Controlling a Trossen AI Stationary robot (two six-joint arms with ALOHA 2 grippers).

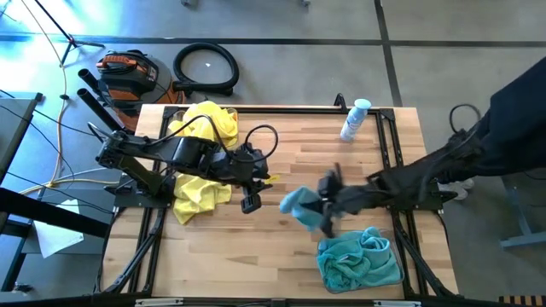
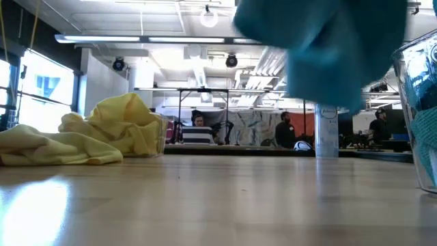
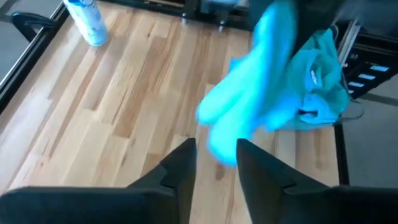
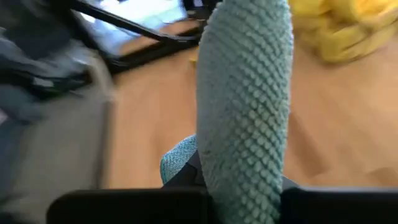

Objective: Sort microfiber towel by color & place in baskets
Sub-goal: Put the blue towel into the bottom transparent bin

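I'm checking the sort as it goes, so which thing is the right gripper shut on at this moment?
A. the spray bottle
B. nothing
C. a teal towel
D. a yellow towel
C: the right gripper is shut on a teal towel, which hangs from its fingers above the table near the heap of teal towels; the spray bottle lies untouched at the far edge.

The teal towel point(image 4: 245, 106) in the right pincer point(image 1: 327, 207) covers that pincer's fingertips in the right wrist view, and in the low view it runs off the top edge as a blur. Beyond it, the teal basket point(image 2: 418, 109) is cut by the side edge. Motion smears the towel past the left pincer point(image 3: 216, 163).
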